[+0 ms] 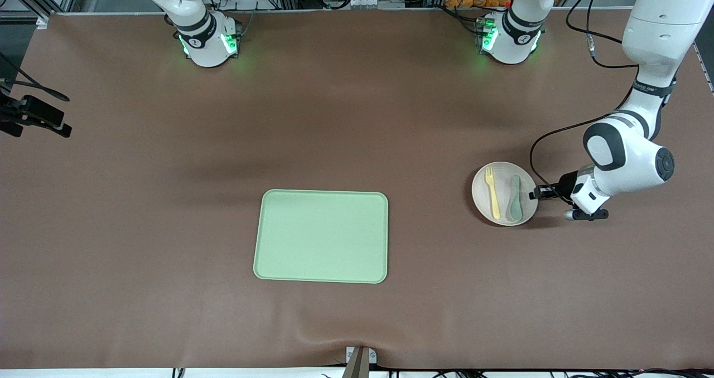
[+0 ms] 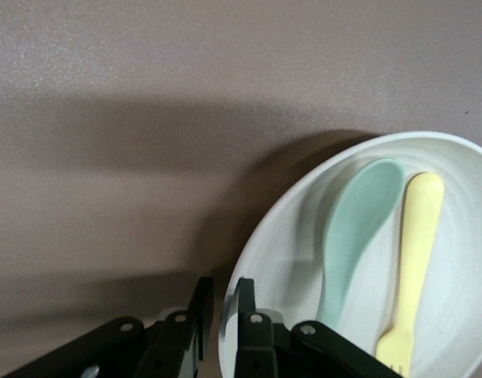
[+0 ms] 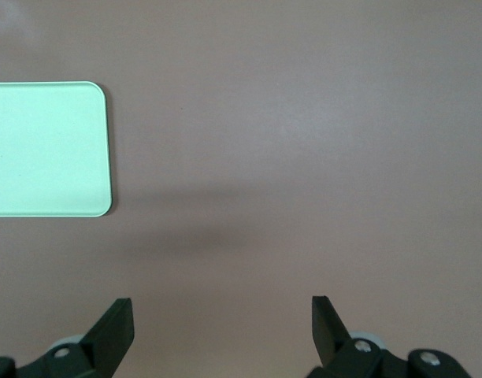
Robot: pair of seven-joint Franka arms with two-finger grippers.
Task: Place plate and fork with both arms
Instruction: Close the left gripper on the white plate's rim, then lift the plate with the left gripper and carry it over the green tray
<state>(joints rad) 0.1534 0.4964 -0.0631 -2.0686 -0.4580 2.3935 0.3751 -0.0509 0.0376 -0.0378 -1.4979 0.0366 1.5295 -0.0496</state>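
Note:
The pale plate (image 1: 504, 172) rests on the table toward the left arm's end. In it lie the yellow fork (image 1: 493, 193) and a grey-green spoon (image 1: 515, 198), side by side. My left gripper (image 1: 536, 193) is low at the plate's edge. In the left wrist view, the left gripper (image 2: 223, 287) straddles the plate's rim (image 2: 430, 138), one finger inside, one outside. Its jaws stand narrow, with a sliver of table showing beside the rim. The fork (image 2: 418, 252) and the spoon (image 2: 355, 228) are untouched. My right gripper (image 3: 223, 315) hangs open above bare table, holding nothing.
A light green rectangular tray (image 1: 322, 236) lies mid-table, nearer the front camera than the plate; one end of this tray (image 3: 44, 150) shows in the right wrist view. My black right gripper hangs high above the table at the right arm's end.

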